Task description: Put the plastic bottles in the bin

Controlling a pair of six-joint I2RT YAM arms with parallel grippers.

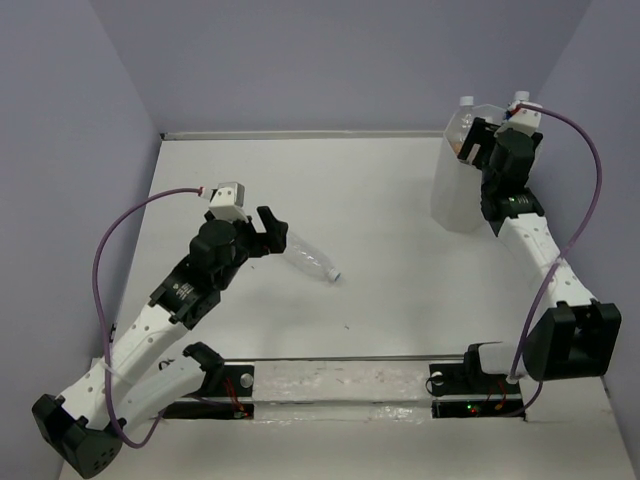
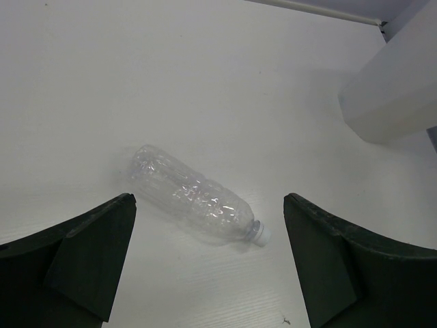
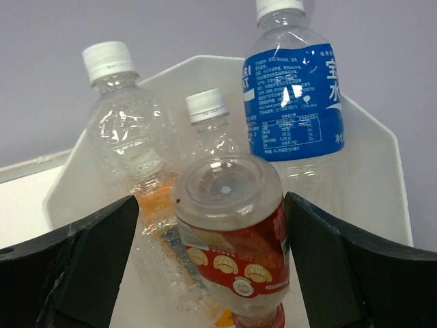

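Find the one loose clear bottle [image 2: 194, 195] lying on its side on the table [image 1: 390, 220], left of centre, with its white cap [image 2: 259, 234] pointing right and near. Note the left gripper [image 2: 208, 205] hanging well above it, fingers [image 2: 89, 260] spread wide to either side of the body and holding nothing. Going by that, treat the pick as the step after the right gripper's release at the bin.

To do it well, lower straight down to straddle the ribbed middle of the body, not the tapering neck. Keep the closing line square across the bottle's long axis, turning the wrist a little to cancel any skew against its diagonal lie. Close gently: expect thin, empty plastic to crumple, squirt sideways or roll. Stop short of scraping the table.

Then lift and carry far and right to the bin [image 1: 455, 195], standing near the far right corner. Mind the right gripper [image 3: 212, 205] there, likewise wide open and just letting go of a red-labelled bottle [image 3: 235, 253] cap-down inside. See also a blue-labelled bottle [image 3: 293, 102] and two white-capped bottles [image 3: 130, 130] upright in the bin. Plan for a crowded bin: drop from above the rim, well apart from the other arm.
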